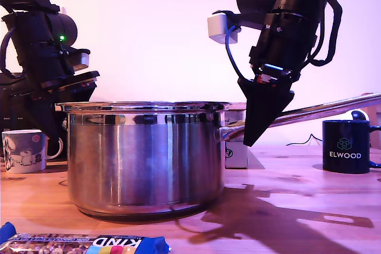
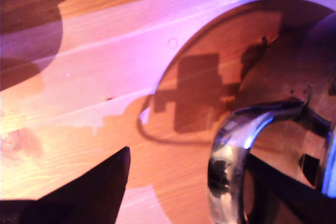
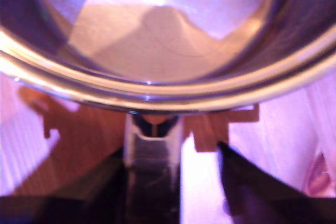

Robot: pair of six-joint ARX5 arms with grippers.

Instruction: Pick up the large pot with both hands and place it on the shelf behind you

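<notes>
My second hand [image 3: 170,182] straddled the long handle [image 3: 152,153] of the large pot [image 1: 146,156], fingers spread, not yet clamped. My first hand [image 2: 186,190] stood open at its loop handle [image 2: 236,145]. The pot sat unlifted on the table [image 1: 286,218]; lifting and shelving remained.

My first arm [image 1: 41,46] stands at the exterior view's left, folded at the elbow, wrist bent low, a green light lit on its joint. My first gripper [image 2: 189,171] sits close above the desk, jaws spread wide. My second arm [image 1: 286,16] reaches down from the exterior view's upper right, steeply tilted. My second gripper [image 1: 261,117] points down toward the desk, tapering to a tip, jaws parted.
</notes>
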